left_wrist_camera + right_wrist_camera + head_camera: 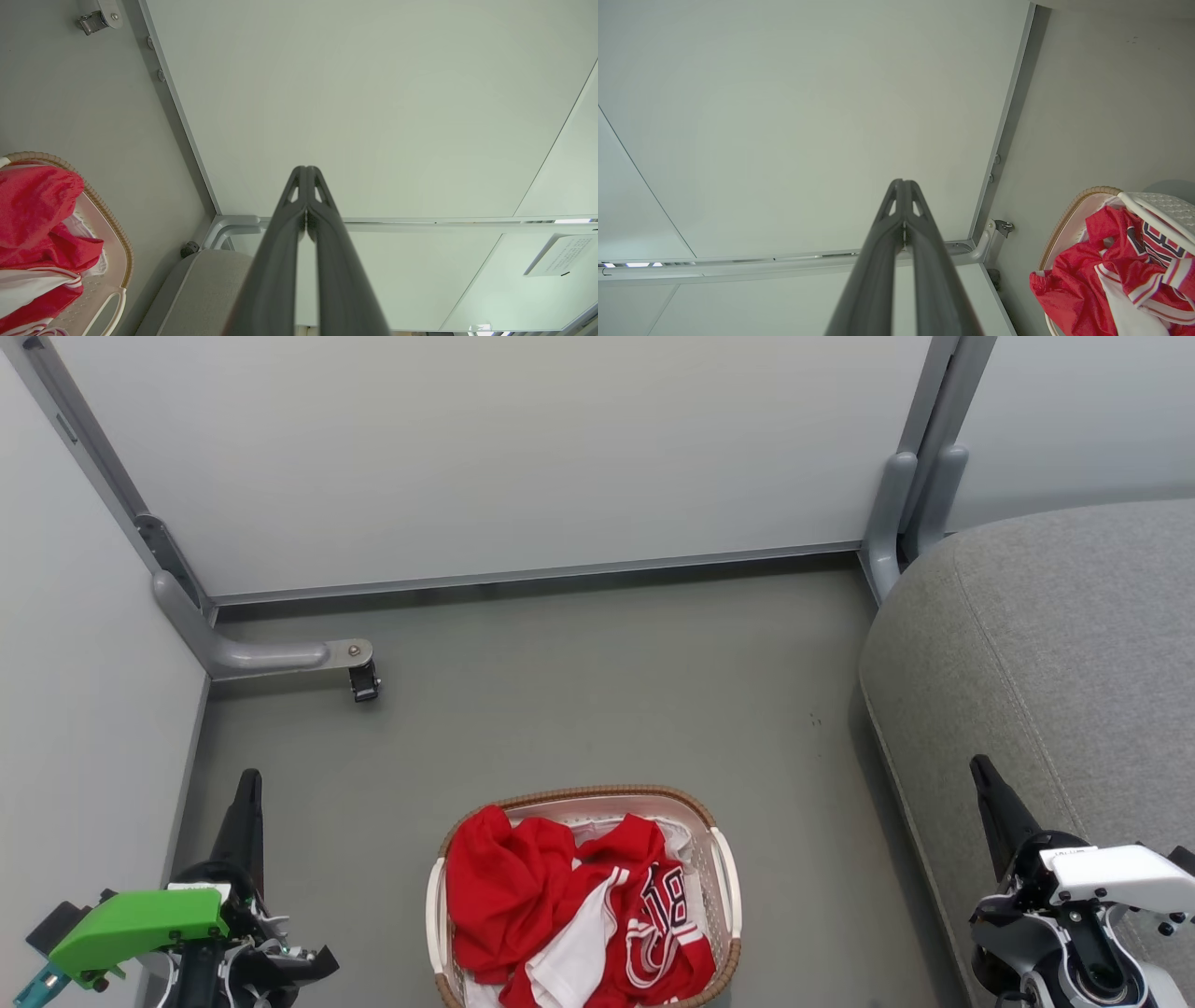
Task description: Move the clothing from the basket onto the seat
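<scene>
The white basket (724,887) with its brown woven rim stands on the floor at the bottom centre. Inside lie a plain red garment (504,887) on the left and a red jersey (667,919) with white trim and lettering on the right. The grey seat (1055,653) fills the right side. My left gripper (248,784) points up at the lower left, well left of the basket, shut and empty. My right gripper (982,773) is shut and empty over the seat's front edge. The fingers meet at the tips in both wrist views (306,170) (903,183). The basket (122,247) (1069,210) shows at their edges.
Pale partition walls (485,457) close the back and the left. A grey bracket foot with a small black caster (362,683) juts onto the floor at the back left. A grey post (887,513) stands by the seat's back corner. Grey floor (607,691) lies between basket and wall.
</scene>
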Available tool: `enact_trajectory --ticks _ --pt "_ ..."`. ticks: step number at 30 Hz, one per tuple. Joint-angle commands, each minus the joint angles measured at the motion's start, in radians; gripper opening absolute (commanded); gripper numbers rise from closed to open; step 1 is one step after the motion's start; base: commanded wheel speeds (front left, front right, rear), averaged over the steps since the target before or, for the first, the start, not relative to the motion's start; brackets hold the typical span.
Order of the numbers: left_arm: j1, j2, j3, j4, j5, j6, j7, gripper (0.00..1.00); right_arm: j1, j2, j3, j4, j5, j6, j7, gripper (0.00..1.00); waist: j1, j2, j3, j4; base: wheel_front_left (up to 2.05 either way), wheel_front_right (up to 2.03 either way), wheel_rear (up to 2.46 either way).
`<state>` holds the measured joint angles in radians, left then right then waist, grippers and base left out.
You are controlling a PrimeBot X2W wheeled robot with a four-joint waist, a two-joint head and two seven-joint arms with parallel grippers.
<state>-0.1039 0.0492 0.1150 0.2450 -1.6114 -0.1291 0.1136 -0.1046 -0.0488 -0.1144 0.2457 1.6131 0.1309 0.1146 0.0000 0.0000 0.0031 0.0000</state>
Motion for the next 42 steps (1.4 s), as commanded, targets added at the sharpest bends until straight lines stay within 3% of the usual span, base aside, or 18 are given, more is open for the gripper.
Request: enact_trajectory --ticks 1,37,38,42 --pt "-0.011 0.001 0.001 -0.001 -0.003 -0.005 0.004 0.00 -0.008 -0.003 0.000 -0.003 -0.001 0.000 0.001 0.00 0.0000 0.0000 0.000 0.000 0.00 0.00 0.00" --pt "-0.011 0.001 0.001 -0.001 -0.003 -0.005 0.004 0.00 -0.008 -0.003 0.000 -0.003 0.000 0.000 0.001 0.00 0.0000 0.0000 0.000 0.000 0.00 0.00 0.00" --pt "0.000 0.000 0.000 0.000 0.000 0.000 0.000 1.00 0.000 0.000 0.000 0.000 0.000 0.000 0.000 1.00 0.0000 0.0000 0.000 0.000 0.00 0.00 0.00" --pt "0.017 -0.004 -0.008 0.021 0.002 0.001 -0.006 1.00 0.018 0.007 0.006 0.020 -0.001 0.000 -0.006 1.00 0.0000 0.0000 0.000 0.000 0.00 0.00 0.00"
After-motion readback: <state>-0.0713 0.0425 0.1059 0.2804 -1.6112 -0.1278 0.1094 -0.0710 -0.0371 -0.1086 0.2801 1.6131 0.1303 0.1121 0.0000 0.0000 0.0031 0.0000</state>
